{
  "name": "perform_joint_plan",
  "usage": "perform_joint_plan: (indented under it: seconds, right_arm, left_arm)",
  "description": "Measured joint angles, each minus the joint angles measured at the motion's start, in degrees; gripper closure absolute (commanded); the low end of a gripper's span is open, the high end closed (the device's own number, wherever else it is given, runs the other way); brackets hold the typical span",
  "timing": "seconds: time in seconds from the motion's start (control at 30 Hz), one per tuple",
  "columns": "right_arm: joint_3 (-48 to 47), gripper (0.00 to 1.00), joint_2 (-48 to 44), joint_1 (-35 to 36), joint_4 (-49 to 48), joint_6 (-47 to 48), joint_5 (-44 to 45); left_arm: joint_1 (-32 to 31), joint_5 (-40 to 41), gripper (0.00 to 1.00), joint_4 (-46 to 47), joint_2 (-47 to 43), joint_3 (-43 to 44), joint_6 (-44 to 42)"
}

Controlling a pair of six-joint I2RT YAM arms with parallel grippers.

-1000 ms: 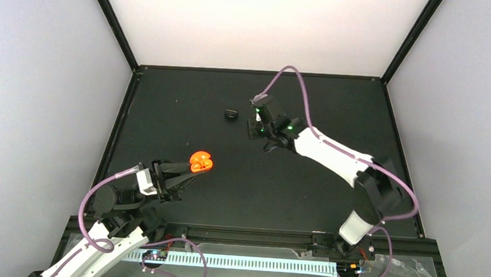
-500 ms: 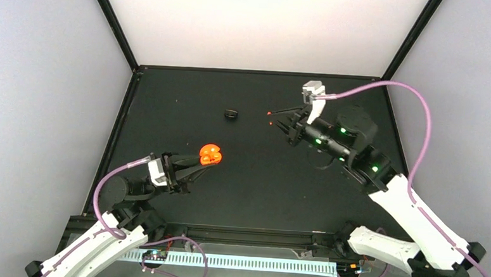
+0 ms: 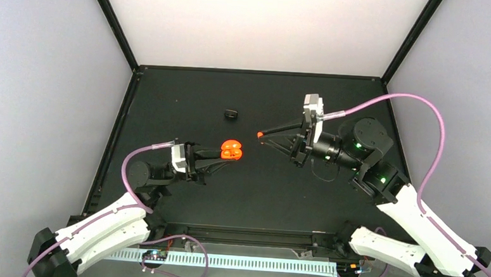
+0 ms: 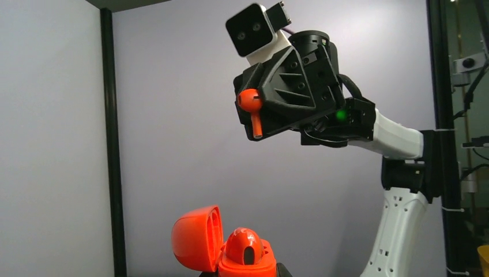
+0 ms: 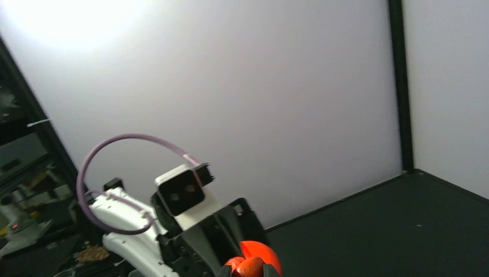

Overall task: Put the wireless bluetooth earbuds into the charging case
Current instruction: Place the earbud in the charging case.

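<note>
My left gripper [image 3: 230,154] is shut on the base of the charging case [image 3: 231,150], a red-orange clamshell held open above the table. In the left wrist view the lid [image 4: 198,238] stands open to the left and one earbud [image 4: 247,246] sits in the base [image 4: 249,267]. My right gripper [image 3: 260,135] is shut on the other earbud [image 3: 259,135], a short way right of the case. That earbud shows in the left wrist view [image 4: 251,101], stem down, and between my fingertips in the right wrist view [image 5: 249,267], with the case [image 5: 266,254] just behind.
A small black lump [image 3: 231,114] lies on the black table [image 3: 181,103] beyond the case. Grey walls and black frame posts [image 3: 112,23] enclose the table. The left arm's wrist camera [image 5: 181,193] faces my right gripper.
The left arm carried the open case to the right. The right arm rose from the table and swung its earbud down-left, toward the case.
</note>
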State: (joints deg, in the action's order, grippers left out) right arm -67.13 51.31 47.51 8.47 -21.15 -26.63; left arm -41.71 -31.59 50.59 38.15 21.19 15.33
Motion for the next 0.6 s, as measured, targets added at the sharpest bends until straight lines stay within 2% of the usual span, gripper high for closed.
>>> perform_joint_plan:
  seconds: [0.37,0.6]
  right_arm:
    - [-1.3,0.9,4.8,10.5,-0.5,5.0,-0.3]
    - [-1.4,0.9,7.5,12.3,-1.0,5.6,2.2]
  left_arm:
    - [-0.8,-2.1,0.98,3.5,2.0,1.2,0.9]
    - [-0.8,-2.1,0.98,3.4,0.8,1.2,0.9]
